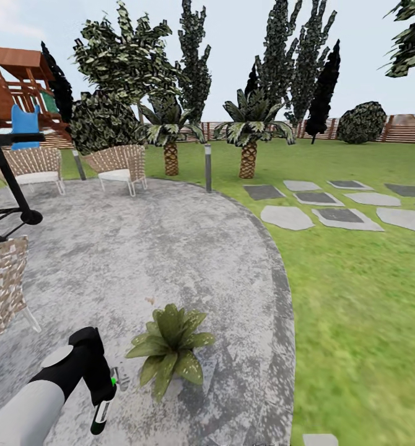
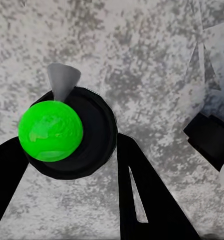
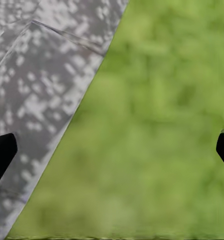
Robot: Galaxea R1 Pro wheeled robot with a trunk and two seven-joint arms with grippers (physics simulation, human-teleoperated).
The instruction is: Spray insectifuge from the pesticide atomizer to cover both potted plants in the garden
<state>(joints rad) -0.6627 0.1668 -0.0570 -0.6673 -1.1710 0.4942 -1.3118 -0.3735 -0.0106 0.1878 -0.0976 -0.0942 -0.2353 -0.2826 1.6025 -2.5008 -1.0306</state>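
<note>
Head view: left pincer (image 1: 105, 396) pinching pesticide atomizer (image 1: 100, 416), just beside potted plant (image 1: 170, 347).

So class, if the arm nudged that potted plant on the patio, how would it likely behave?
The potted plant would probably yield at the leaves first: they look broad and floppy. Its pot seems small beneath a wide rosette, so it may tip. On the rough-looking patio, it likely wouldn't slide easily.

Head view count: one potted plant (image 1: 170, 347) on the patio (image 1: 170, 260); three wicker chairs (image 1: 117, 166); two palm trees (image 1: 249, 133); two bollard posts (image 1: 208, 167); one playset (image 1: 15, 87); about nine stepping stones (image 1: 287, 217).
</note>
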